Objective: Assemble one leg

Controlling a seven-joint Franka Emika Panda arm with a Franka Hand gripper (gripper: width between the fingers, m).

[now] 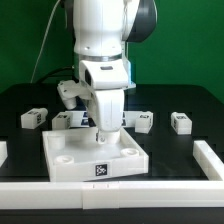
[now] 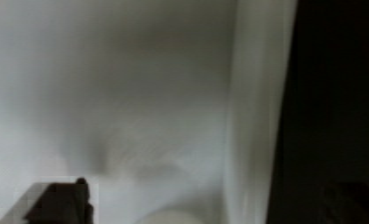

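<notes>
Several legs lie in a row on the black table behind the panel: one at the exterior view's left (image 1: 33,118), one beside the arm (image 1: 68,120), one just right of the arm (image 1: 140,121) and one further right (image 1: 181,122). The large white square panel (image 1: 70,160) with round corner sockets lies in front. My gripper (image 1: 103,128) points straight down, low over the panel's back middle. In the wrist view its dark fingertips (image 2: 56,203) sit far apart, with the panel's blurred white edge and the black table between them. The gripper (image 2: 202,205) looks open and empty.
A white rail (image 1: 120,190) runs along the table's front edge and up the exterior view's right side (image 1: 208,155). The black table top (image 1: 195,105) spreads behind the legs, with a green wall beyond.
</notes>
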